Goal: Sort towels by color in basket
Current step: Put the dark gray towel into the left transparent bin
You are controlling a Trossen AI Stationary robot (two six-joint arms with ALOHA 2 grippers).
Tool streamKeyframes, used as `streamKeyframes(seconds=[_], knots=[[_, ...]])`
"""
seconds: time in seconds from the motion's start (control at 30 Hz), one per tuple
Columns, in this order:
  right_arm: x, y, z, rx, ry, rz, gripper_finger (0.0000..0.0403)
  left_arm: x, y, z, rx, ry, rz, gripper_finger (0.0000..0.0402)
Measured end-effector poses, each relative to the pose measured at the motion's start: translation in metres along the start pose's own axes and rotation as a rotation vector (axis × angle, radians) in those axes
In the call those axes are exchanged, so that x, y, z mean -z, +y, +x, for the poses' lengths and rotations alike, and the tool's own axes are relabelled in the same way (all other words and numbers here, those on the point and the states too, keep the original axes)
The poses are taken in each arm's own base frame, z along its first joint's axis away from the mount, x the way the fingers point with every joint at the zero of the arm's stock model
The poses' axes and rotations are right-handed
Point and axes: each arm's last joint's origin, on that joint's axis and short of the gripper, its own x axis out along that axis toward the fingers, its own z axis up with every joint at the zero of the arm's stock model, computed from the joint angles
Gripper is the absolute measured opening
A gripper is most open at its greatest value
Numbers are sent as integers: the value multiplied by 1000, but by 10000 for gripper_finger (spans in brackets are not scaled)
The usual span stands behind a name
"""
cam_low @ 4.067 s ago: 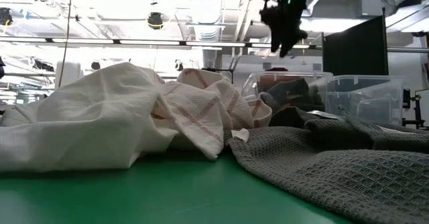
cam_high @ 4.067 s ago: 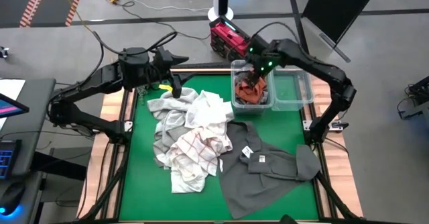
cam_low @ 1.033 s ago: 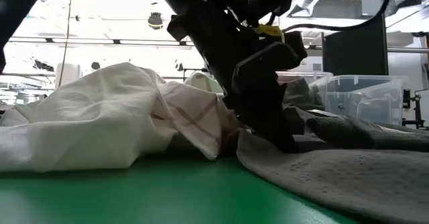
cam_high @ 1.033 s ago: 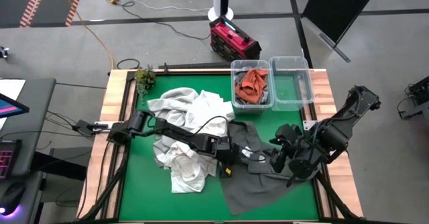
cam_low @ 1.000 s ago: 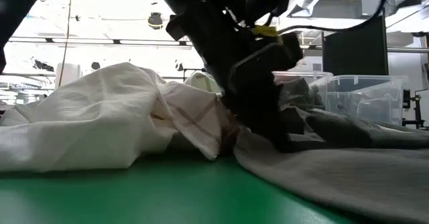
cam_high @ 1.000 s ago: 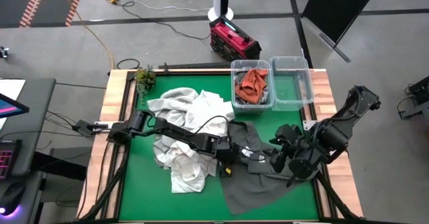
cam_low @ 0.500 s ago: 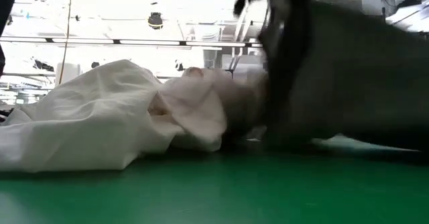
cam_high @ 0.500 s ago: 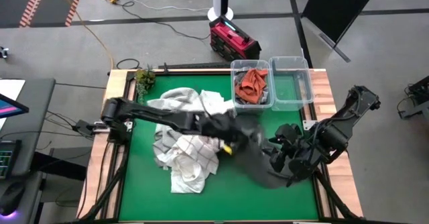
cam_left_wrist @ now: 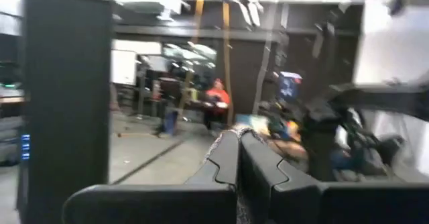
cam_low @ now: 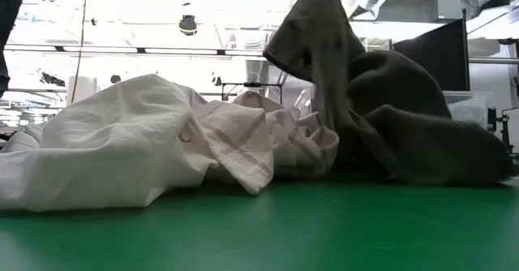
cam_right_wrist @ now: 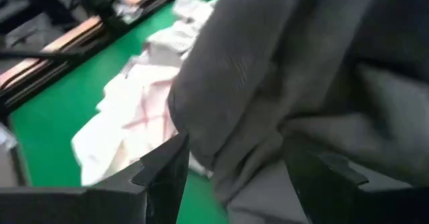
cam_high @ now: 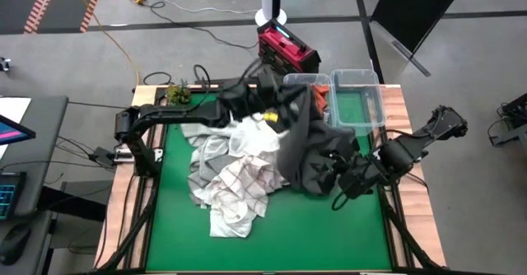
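Left hand pressed together pinching dark grey towel, lifted by the far bins, towel draping down rightward, right hand spread beside its lower edge

A dark grey towel hangs lifted, apparently from above the frame, beside heaped white towels on green table.

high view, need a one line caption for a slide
Left pincer lifts the dark grey towel toward the bins while the right pincer sits open beside its lower edge.
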Motion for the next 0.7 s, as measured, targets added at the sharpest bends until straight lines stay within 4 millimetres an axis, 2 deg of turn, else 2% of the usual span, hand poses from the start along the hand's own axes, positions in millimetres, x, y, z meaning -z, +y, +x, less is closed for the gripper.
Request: streamKeyframes(seconds=[0.17,0.33,0.43,0.6,0.7], knots=[[-14,-11,11,121,-114,26,270,-20,33,1,-34,-173,-79,0],[-35,-25,28,239,-180,-25,270,-32,58,-1,84,-273,-126,0],[-52,-31,38,268,-219,-39,270,-40,74,-4,133,-314,-132,0],[-84,-44,44,274,-324,-39,270,-56,103,-13,139,-449,-225,0],[-102,-55,48,263,-346,-79,270,-62,114,-17,139,-485,-256,0]])
